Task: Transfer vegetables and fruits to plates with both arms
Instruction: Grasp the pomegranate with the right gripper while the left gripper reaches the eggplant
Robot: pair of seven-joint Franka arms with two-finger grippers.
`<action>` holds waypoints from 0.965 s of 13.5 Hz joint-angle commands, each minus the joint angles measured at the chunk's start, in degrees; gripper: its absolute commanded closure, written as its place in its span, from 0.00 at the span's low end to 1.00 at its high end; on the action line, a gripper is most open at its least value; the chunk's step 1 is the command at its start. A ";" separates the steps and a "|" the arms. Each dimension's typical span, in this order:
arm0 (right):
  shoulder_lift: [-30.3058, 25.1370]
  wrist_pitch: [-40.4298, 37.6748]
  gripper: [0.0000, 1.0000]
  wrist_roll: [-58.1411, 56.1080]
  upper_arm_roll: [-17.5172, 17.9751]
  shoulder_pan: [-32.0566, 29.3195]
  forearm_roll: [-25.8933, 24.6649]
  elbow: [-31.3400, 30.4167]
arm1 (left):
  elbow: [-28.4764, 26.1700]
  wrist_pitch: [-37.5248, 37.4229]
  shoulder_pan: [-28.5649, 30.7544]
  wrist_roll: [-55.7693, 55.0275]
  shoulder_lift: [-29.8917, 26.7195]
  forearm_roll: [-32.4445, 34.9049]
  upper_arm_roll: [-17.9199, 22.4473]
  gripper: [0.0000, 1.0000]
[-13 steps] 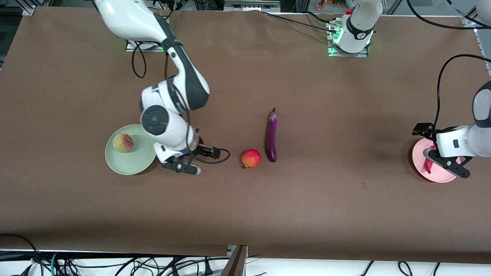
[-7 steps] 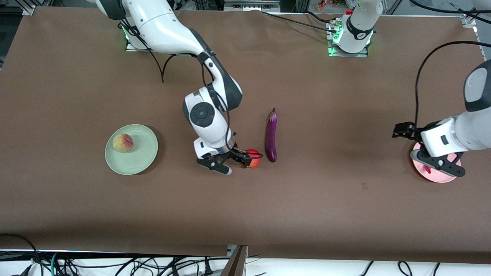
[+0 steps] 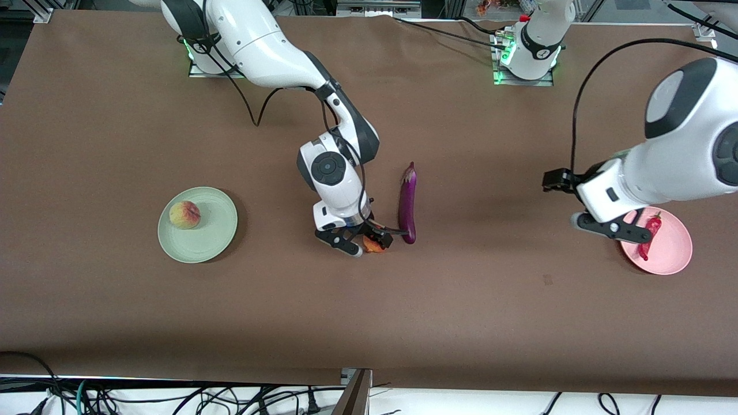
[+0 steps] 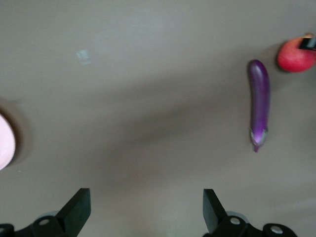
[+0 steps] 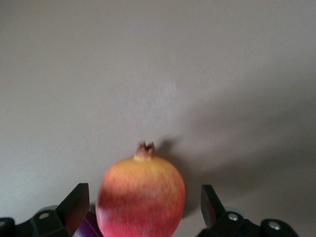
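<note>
1. Pink plate (image 3: 671, 253) lies at the left arm's end of the table, nearest the front camera of all the items. The red chili pepper (image 3: 647, 243) rests on it, on the part toward the table's middle.
2. Left gripper (image 3: 605, 226) hangs over the pink plate's rim on the side toward the table's middle. In the left wrist view its fingers (image 4: 79, 207) stand wide apart with nothing between them; only bare table shows in the gap. The chili is just beside the gripper, not in it.
3. Red fruit (image 3: 375, 246) sits on the table near its middle, largely covered by the right gripper (image 3: 364, 240) in the front view. In the right wrist view the fruit (image 5: 141, 196) fills the space between the spread fingers (image 5: 76, 205), a gap showing on each side. Contact with the pads appears not yet made, though the fruit's lower half is out of frame.
4. Eggplant (image 3: 407, 204) lies just beside the red fruit on the left arm's side, its stem cap pointing away from the front camera. It is well apart from the left gripper.
5. Green plate (image 3: 207, 230) lies toward the right arm's end, with the peach (image 3: 184, 214) on it, clear of both grippers.
</note>
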 commanded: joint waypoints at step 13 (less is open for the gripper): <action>-8.43 -22.76 0.95 -19.61 -0.70 -9.45 -0.46 1.97 | -14.68 23.28 -9.16 -1.04 3.83 -7.44 -0.29 0.00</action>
